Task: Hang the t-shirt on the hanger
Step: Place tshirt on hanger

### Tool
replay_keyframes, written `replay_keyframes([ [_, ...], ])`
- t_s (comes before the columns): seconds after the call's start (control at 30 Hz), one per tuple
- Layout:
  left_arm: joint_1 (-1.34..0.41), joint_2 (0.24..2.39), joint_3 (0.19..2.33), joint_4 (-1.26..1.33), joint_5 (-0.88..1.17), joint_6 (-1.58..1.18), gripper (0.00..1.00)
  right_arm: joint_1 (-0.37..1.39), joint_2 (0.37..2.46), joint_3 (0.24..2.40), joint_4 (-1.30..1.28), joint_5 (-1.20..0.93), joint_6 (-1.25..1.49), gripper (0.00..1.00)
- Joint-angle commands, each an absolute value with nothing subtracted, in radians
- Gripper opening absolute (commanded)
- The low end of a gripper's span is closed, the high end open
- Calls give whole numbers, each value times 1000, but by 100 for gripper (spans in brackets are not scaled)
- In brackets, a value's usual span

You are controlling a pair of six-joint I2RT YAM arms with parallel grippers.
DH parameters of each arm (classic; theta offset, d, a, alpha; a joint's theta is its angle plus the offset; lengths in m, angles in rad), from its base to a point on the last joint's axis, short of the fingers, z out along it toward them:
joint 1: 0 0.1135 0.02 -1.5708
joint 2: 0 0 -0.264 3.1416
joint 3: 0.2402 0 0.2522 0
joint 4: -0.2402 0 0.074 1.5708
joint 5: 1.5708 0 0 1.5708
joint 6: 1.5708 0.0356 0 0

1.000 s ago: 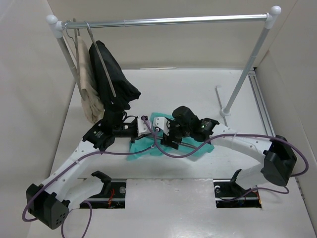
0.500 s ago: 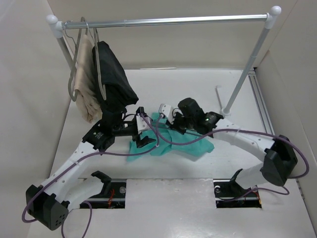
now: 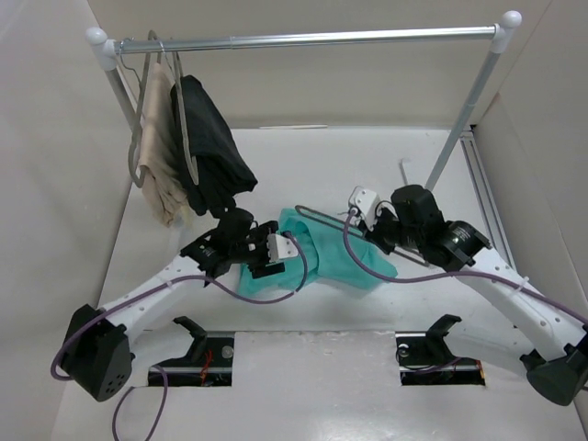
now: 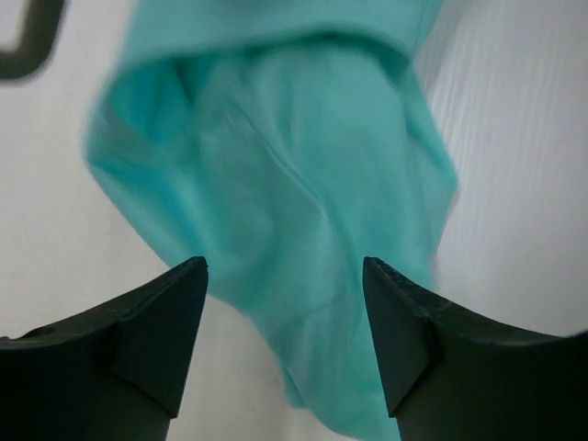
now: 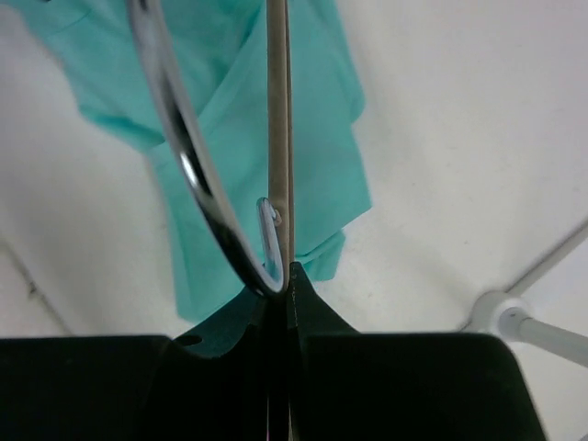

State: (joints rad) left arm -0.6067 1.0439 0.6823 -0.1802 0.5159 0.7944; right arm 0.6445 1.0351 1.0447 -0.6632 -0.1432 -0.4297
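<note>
The teal t-shirt [image 3: 335, 253] lies crumpled on the table between both arms. My left gripper [image 3: 287, 250] hovers at its left edge; in the left wrist view it [image 4: 283, 276] stands open, and the cloth [image 4: 285, 156] lies past the fingertips with nothing pinched. My right gripper [image 3: 358, 215] is at the shirt's upper right and is shut on the hanger [image 3: 322, 214]. Seen from the right wrist, the grey hanger arm [image 5: 278, 110] and its chrome hook [image 5: 175, 138] run up out of the closed jaws [image 5: 283, 273], with the t-shirt [image 5: 248, 184] below.
A clothes rack's rail [image 3: 312, 39] spans the back. A beige garment [image 3: 161, 156] and a black garment [image 3: 216, 147] hang at its left end, close to my left arm. The rack's right post [image 3: 459, 119] and foot [image 5: 505, 317] stand near my right arm.
The left gripper went from shut to open and moved down at the shirt's edge. The right gripper closed on the hanger and drew it right. The hanging garments swung.
</note>
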Motion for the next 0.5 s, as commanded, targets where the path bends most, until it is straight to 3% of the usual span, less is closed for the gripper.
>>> replay_keyframes([
  [0.0, -612, 1086, 617, -221, 319, 956, 66, 689, 983, 1020, -755, -201, -422, 0],
  [0.03, -612, 1098, 617, -221, 272, 956, 73, 698, 971, 1011, -773, -224, -408, 0],
  [0.1, -601, 1118, 604, -221, 262, 956, 77, 732, 960, 977, -793, -224, -372, 0],
  [0.23, -601, 1141, 571, -177, 262, 965, 76, 773, 960, 934, -784, -224, -302, 0],
  [0.27, -601, 1141, 560, -176, 274, 956, 71, 773, 971, 922, -784, -192, -292, 0],
  [0.37, -601, 1141, 560, -210, 304, 956, 36, 773, 1018, 922, -808, -74, -258, 0],
  [0.4, -601, 1131, 560, -225, 304, 968, 23, 773, 1028, 922, -843, -45, -247, 0],
  [0.43, -601, 1131, 569, -254, 304, 968, 1, 749, 1037, 922, -863, -17, -230, 0],
  [0.47, -591, 1117, 569, -270, 304, 968, 0, 735, 1037, 933, -883, 13, -216, 0],
])
